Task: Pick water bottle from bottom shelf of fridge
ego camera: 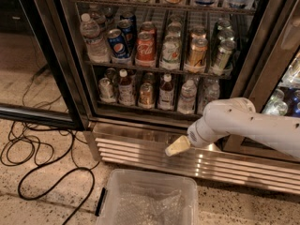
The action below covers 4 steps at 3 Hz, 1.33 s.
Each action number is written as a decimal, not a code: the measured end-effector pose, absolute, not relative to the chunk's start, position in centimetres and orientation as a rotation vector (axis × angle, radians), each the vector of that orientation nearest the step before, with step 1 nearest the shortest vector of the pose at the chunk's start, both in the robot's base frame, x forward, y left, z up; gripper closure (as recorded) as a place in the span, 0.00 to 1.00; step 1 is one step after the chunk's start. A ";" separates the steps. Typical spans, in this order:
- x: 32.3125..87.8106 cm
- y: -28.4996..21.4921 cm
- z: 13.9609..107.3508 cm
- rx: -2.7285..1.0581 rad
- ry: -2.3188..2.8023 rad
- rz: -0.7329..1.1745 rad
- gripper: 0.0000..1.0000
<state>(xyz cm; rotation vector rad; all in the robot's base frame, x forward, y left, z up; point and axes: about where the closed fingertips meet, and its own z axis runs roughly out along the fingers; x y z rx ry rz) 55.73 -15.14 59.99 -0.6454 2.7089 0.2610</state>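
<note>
Hovering the end effector (177, 146) at lower centre, below the bottom shelf (140, 110), I am approaching; its grip I cannot tell. Next: lifting toward the water bottle (187, 96).

Shop or canteen, commercial drinks fridge (77, 88) w/ stocked wire racks (159, 69), gripper (174, 147) at its steel base grille (136, 153)

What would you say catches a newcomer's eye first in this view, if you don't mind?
The white robot arm stretches in from the right, its hand low in front of the steel base grille of the fridge. Just above the hand, the water bottle stands on the bottom shelf. A clear plastic bin sits on the floor below.
</note>
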 end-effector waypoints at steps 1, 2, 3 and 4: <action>59.0 -16.4 58.6 -0.439 2.677 0.265 0.00; 59.3 -16.3 58.7 -0.402 2.668 0.275 0.00; 59.6 -15.9 58.2 -0.398 2.655 0.299 0.00; 61.0 -15.6 57.8 -0.373 2.606 0.262 0.00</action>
